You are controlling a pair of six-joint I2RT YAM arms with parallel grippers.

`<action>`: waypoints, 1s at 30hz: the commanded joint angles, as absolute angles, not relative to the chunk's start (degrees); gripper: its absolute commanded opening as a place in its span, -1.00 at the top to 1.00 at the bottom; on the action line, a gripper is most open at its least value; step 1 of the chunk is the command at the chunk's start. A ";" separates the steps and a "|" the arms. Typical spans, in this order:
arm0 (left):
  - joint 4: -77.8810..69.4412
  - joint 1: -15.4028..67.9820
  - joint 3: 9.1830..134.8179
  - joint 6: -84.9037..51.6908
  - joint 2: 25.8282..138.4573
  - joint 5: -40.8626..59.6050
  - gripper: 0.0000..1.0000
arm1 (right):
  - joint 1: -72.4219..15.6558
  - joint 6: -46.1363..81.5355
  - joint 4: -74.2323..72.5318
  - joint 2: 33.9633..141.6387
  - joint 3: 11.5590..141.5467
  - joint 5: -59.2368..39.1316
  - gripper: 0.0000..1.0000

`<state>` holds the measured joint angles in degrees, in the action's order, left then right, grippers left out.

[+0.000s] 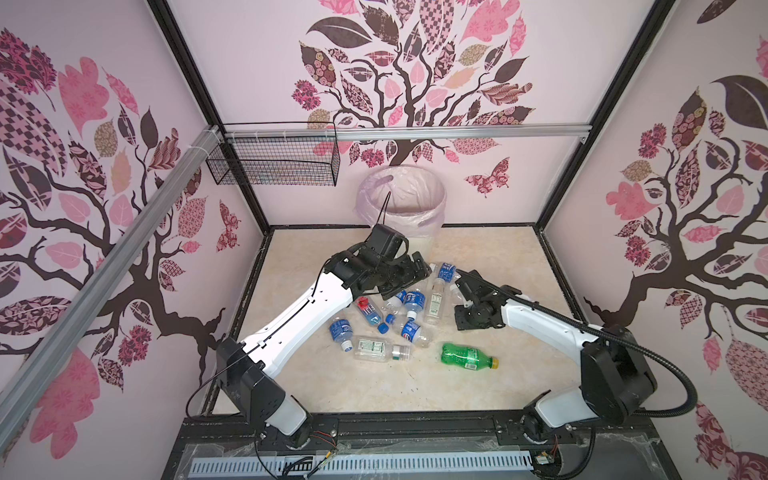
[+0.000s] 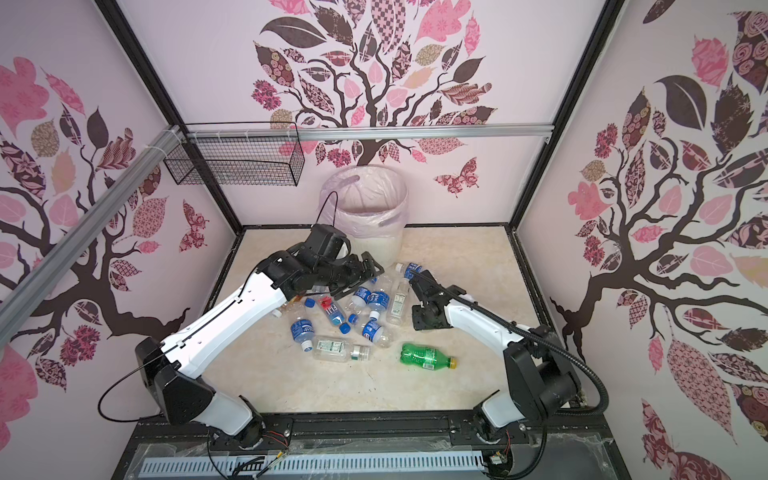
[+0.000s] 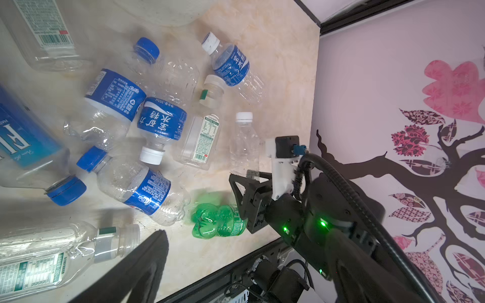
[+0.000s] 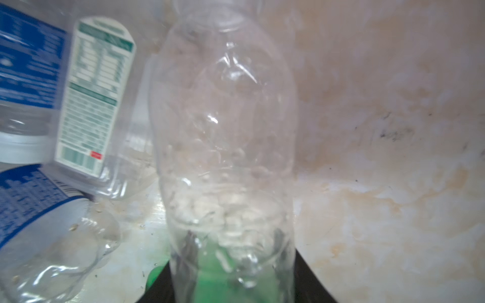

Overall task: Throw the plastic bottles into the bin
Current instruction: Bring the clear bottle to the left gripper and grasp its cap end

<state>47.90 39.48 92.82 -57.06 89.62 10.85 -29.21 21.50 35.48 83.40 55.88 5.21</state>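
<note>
Several plastic bottles lie in a heap on the marble floor: blue-labelled ones, a white-labelled one and a green one apart at the front. My right gripper is shut on a clear unlabelled bottle, which the left wrist view shows with a white cap. My left gripper hovers open over the back of the heap with nothing between its fingers; two dark fingers show in its wrist view. The bin, lined with a pink bag, stands behind at the back wall.
A black wire mesh basket hangs on the back rail left of the bin. Patterned walls close the floor on three sides. A black frame edge runs along the front, where both arm bases sit.
</note>
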 commanded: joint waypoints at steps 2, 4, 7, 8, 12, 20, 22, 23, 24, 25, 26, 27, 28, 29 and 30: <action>47.75 37.18 98.96 -57.21 90.61 11.53 -0.94 | -29.05 20.19 39.05 77.74 62.51 5.22 0.09; 46.36 36.21 100.41 -58.06 91.15 13.10 -0.94 | -29.06 19.97 39.75 76.65 65.66 4.77 0.09; 46.43 35.16 103.78 -58.21 92.70 13.92 -0.94 | -29.09 19.95 40.42 75.54 70.38 3.34 0.09; 46.51 34.92 105.06 -58.22 93.29 14.42 -0.94 | -29.14 20.13 40.42 75.16 71.78 2.68 0.09; 45.78 34.43 109.43 -57.88 96.04 16.34 -0.94 | -30.18 20.24 39.15 73.20 75.32 0.53 0.11; 44.36 34.41 117.58 -57.65 100.71 19.53 -0.95 | -36.62 18.52 36.43 70.90 79.17 0.51 0.13; 44.97 34.39 118.38 -57.43 100.91 18.43 -0.91 | -36.71 18.73 36.24 71.02 79.99 -0.84 0.13; 44.85 34.42 118.34 -57.27 100.73 17.91 -0.87 | -36.81 18.73 36.04 71.02 80.30 -1.20 0.13; 44.60 34.38 118.37 -57.21 100.56 17.44 -0.80 | -36.84 18.73 35.72 71.02 80.53 -1.40 0.14; 44.53 34.37 118.41 -57.20 100.46 17.19 -0.76 | -36.75 18.67 35.62 71.00 80.75 -1.54 0.13; 44.19 34.37 118.39 -57.09 100.37 16.99 -0.70 | -36.80 18.48 35.44 71.02 81.08 -1.95 0.13; 43.93 34.40 118.48 -56.80 100.28 16.73 -0.65 | -36.80 18.42 35.23 71.10 81.37 -2.56 0.13; 44.11 34.39 118.56 -56.69 100.28 16.41 -0.64 | -36.83 18.30 34.97 71.19 81.60 -3.09 0.13; 44.23 34.37 118.67 -56.69 100.20 16.04 -0.63 | -36.84 18.22 34.68 71.27 81.81 -3.76 0.13; 44.25 34.37 118.73 -56.39 100.21 15.78 -0.62 | -36.83 18.12 34.38 71.43 81.99 -4.36 0.13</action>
<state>45.28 34.57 116.81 -57.78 100.73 17.02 -36.95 19.03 35.66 72.71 79.48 -2.07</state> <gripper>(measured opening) 0.816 0.435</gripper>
